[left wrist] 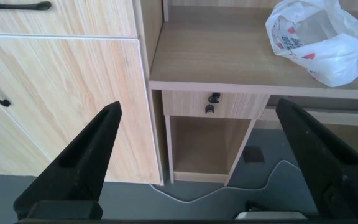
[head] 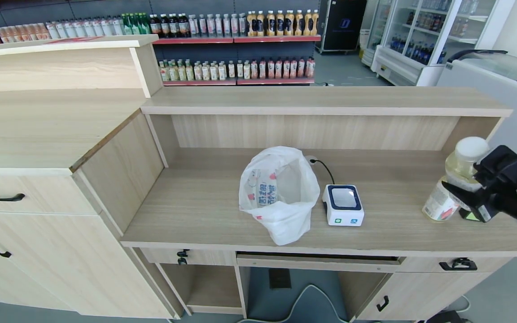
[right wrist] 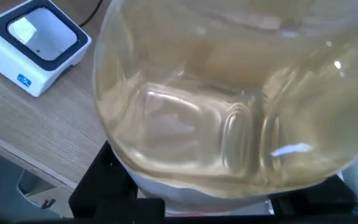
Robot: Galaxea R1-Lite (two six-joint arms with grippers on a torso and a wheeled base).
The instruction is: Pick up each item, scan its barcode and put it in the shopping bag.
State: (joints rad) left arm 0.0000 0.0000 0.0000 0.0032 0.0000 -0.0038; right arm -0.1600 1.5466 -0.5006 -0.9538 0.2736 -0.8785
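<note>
Wood with a pale, streaky grain makes up the counter (head: 195, 215). Along its front edge sit flat drawers, and one has a curved black handle (head: 458, 264). Low down beside the counter hangs the left gripper (left wrist: 197, 106). Its two black pointed fingers (left wrist: 86, 155) are spread wide apart with nothing between them.

On the counter top stands the shopping bag (head: 281, 202). It is thin white plastic, soft and crinkly, with red and blue print on one side, and its mouth gapes open at the top. Just beside it, toward the robot's right, sits the scanner (head: 343, 204), a small white box with round corners and a dark shiny window on top. A thin black cable (head: 326, 168) runs from it toward the back.

At the right end of the counter, the right gripper (head: 469, 197) pinches the bottle (head: 458, 166). The bottle is clear smooth plastic with yellow liquid inside, a round white cap (head: 471, 150) and a paper label low down. It is held nearly upright, and whether it touches the top cannot be told.

Behind the counter's raised ledge, red shelves (head: 236, 80) hold long rows of drink bottles. A tall fridge (head: 420, 36) with glass doors stands farther off to the right.
</note>
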